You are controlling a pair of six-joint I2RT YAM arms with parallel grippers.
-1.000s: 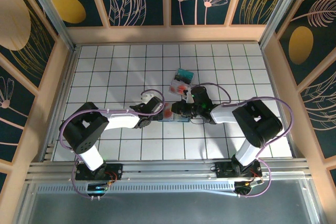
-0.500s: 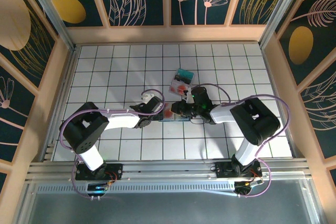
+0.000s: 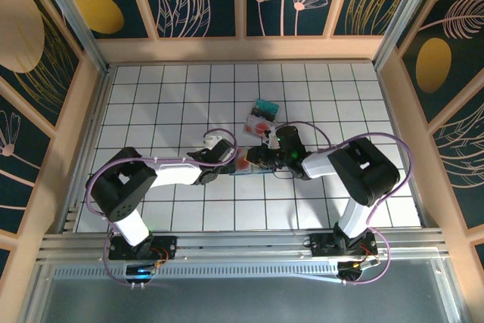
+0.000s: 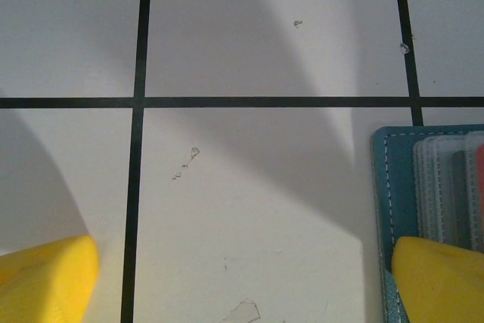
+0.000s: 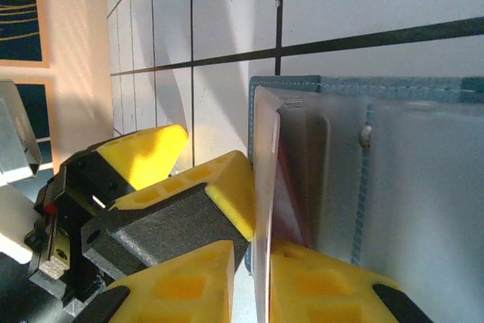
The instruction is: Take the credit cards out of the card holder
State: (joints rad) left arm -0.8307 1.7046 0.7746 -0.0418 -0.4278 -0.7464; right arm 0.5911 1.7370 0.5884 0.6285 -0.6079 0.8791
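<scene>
The slate-blue card holder (image 5: 291, 85) lies open on the tiled floor, its clear pockets (image 5: 423, 187) facing up. My right gripper (image 5: 255, 262) is partly shut on a clear plastic page of the holder, seen edge-on, with a reddish face behind it. The page stands at the holder's left edge. My left gripper (image 4: 249, 285) is open wide, one yellow finger (image 4: 439, 277) pressing on the holder's edge (image 4: 393, 179) and the other finger (image 4: 45, 277) on the floor. From above, both grippers meet over the holder (image 3: 255, 171) at mid-floor.
Two loose cards lie one tile behind the grippers: a teal one (image 3: 266, 105) and a whitish one with a red blotch (image 3: 258, 123). Wooden walls (image 3: 76, 126) ring the white tiled floor (image 3: 174, 96).
The right gripper's jaws have closed a little on the plastic page. The right arm's elbow has shifted slightly left. The left arm has not moved.
</scene>
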